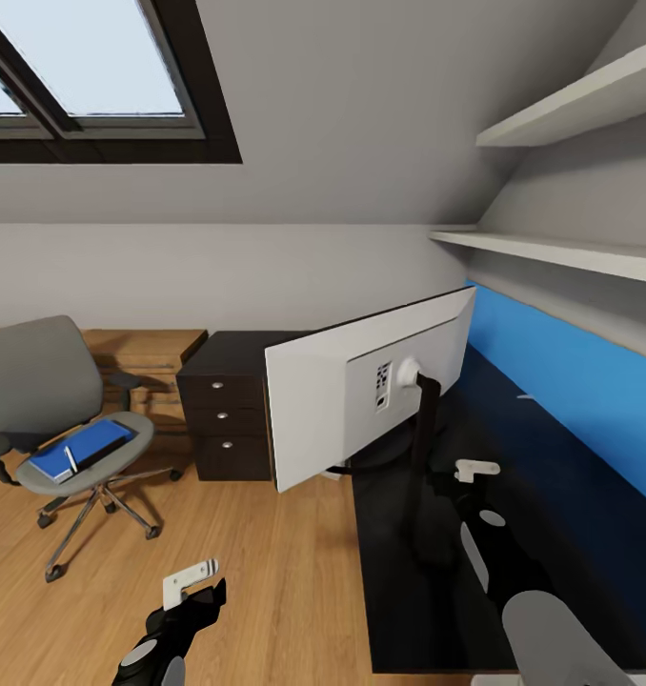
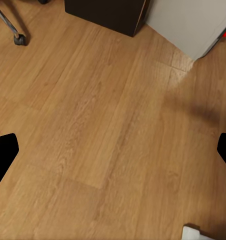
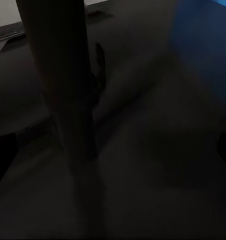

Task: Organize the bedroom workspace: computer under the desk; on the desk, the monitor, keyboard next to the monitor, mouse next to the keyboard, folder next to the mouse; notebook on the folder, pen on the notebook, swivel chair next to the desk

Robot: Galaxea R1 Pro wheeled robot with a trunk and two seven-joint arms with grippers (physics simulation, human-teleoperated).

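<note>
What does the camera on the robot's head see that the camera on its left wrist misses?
The head view alone takes in the grey upholstered swivel chair with the bright blue flat folder on its seat, the wide monitor seen from its pale back, the long black desk, the blue wall panel and the skylight. The left wrist view alone gives a close look at the wood grain and one chair caster. Both share the wooden plank floor and the black drawer unit.
</note>
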